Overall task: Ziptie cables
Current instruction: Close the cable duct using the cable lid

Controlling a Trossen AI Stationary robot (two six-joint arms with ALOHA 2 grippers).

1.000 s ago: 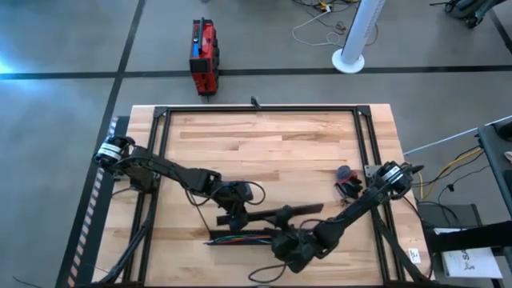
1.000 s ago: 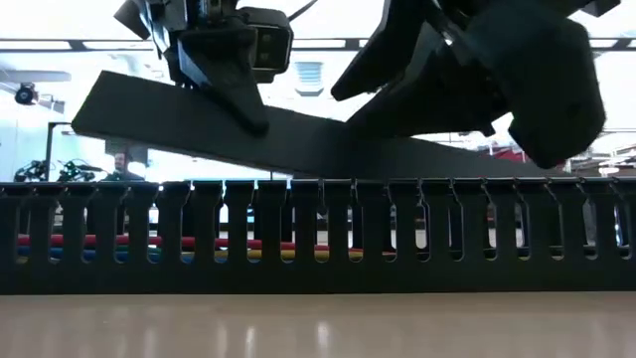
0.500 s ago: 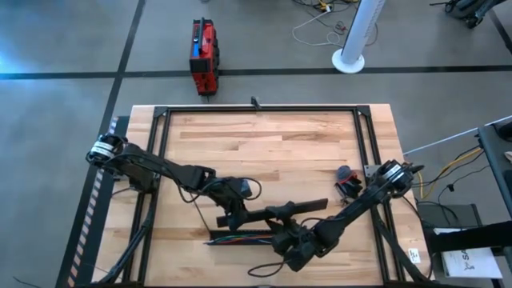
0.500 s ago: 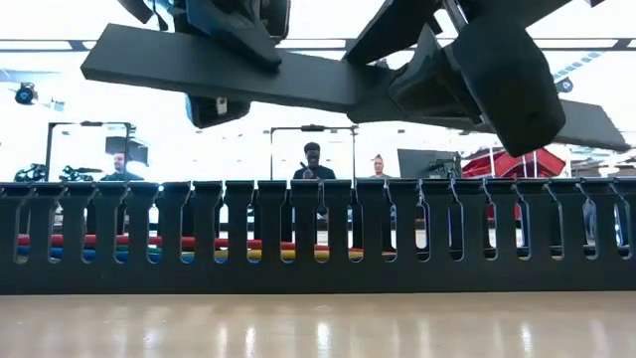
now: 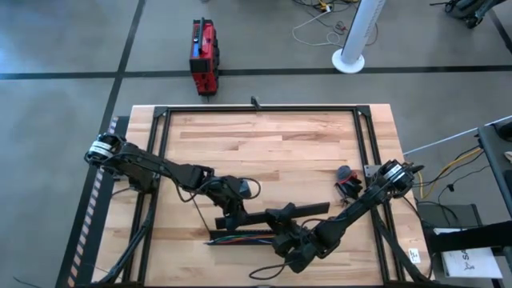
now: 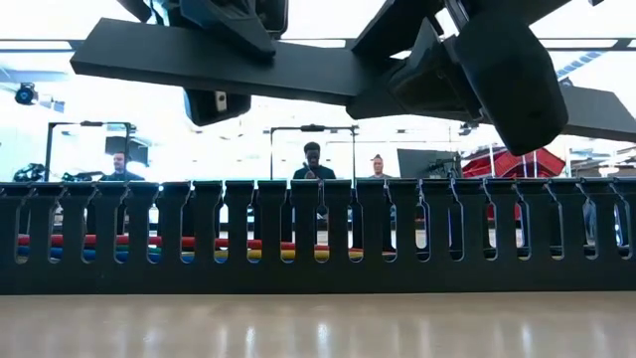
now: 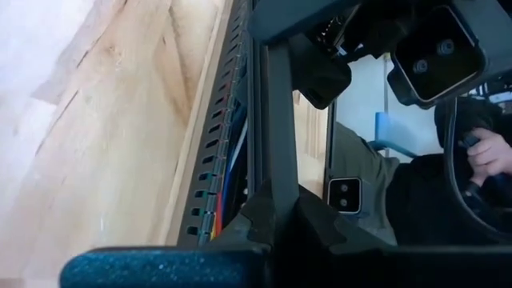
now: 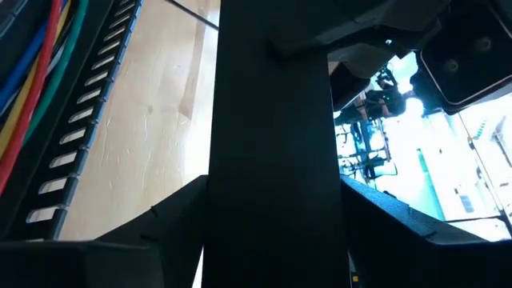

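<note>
Cables [image 6: 199, 249] in slotted duct [image 6: 318, 234], below both claws' raised bar [image 6: 248, 65].

Thin flexible cables [image 8: 28, 60] run red, blue, yellow and green inside a black slotted plastic duct [image 6: 318, 234]; the pale striped butcher-block wooden desk [image 5: 264, 148] carries a black metal frame [image 5: 260, 110].

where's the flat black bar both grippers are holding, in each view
high view: black bar slants across the table's front middle, just above the slotted duct.
low view: bar spans the top, lifted above the duct.
left wrist view: bar runs away from the fingers.
right wrist view: bar fills the centre.
Shared landmark: the slotted duct holding the cables.
</note>
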